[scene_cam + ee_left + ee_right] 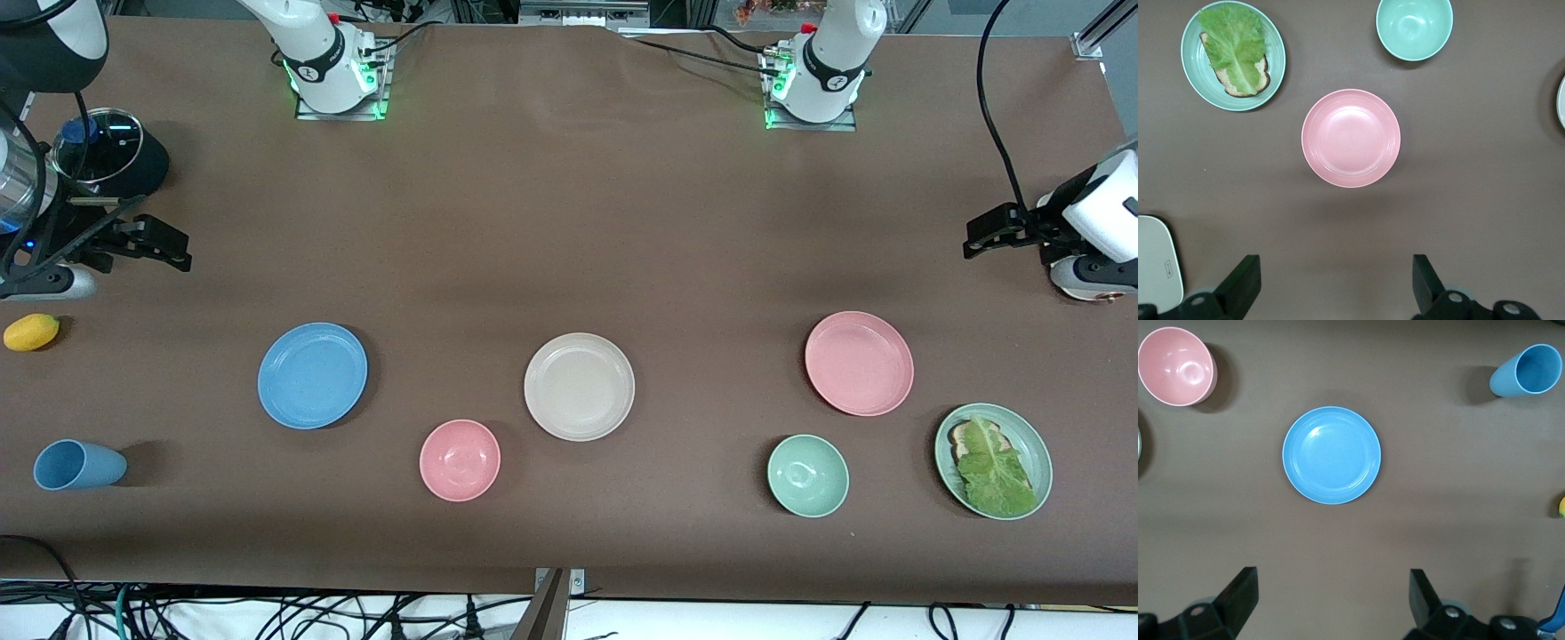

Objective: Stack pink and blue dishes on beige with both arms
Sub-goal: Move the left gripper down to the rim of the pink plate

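Observation:
The beige plate (579, 386) lies mid-table with nothing on it. The blue plate (312, 375) (1331, 455) lies toward the right arm's end, and the pink plate (859, 363) (1351, 138) toward the left arm's end. Both are flat on the brown cloth. My right gripper (173, 247) (1331, 583) hangs open and empty above the cloth, short of the blue plate. At the table's left-arm end, my left gripper (971, 242) (1335, 267) is also open and empty, in the air and apart from the pink plate.
A pink bowl (460, 460) (1175, 365) and a green bowl (807, 476) (1414, 27) sit nearer the camera than the plates. A green plate (1027, 437) (1190, 67) holds lettuce on bread. A blue cup (78, 465) (1527, 371) stands upright; a lemon (31, 332) and a lidded pot (107, 151) are near the right gripper.

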Motion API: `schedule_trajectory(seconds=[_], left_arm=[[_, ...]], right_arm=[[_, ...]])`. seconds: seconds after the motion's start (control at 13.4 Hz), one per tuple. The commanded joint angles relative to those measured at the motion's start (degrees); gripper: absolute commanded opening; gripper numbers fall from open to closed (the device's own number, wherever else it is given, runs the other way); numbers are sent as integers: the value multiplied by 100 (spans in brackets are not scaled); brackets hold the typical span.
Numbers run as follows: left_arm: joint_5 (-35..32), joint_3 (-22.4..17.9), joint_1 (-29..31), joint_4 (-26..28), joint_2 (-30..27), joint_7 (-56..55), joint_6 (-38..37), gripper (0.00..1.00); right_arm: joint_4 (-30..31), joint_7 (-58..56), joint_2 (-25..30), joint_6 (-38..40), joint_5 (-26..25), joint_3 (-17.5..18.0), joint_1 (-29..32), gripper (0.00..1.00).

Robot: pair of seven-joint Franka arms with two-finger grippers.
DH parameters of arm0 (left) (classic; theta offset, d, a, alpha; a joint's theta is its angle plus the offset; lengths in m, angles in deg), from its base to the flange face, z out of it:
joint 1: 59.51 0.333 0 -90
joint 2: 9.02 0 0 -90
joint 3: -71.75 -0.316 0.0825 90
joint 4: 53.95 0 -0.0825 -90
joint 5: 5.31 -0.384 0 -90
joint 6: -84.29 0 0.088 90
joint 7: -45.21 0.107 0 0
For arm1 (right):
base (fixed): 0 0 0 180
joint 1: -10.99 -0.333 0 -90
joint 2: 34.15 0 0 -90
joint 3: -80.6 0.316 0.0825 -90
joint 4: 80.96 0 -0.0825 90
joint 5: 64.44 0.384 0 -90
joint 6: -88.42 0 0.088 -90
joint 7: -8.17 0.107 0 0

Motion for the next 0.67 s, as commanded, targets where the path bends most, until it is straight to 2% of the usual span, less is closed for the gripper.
schedule_trajectory(seconds=[0.0, 0.3, 0.6], left_arm=[[37, 5, 10, -79, 213, -18, -3, 100], [20, -4, 45, -79, 371, -27, 6, 100], [98, -30, 80, -316, 1099, -27, 111, 100]], right_arm=[[-117, 72, -37, 35, -86, 44, 26, 100], [-117, 72, -37, 35, -86, 44, 26, 100], [-117, 72, -37, 35, -86, 44, 26, 100]])
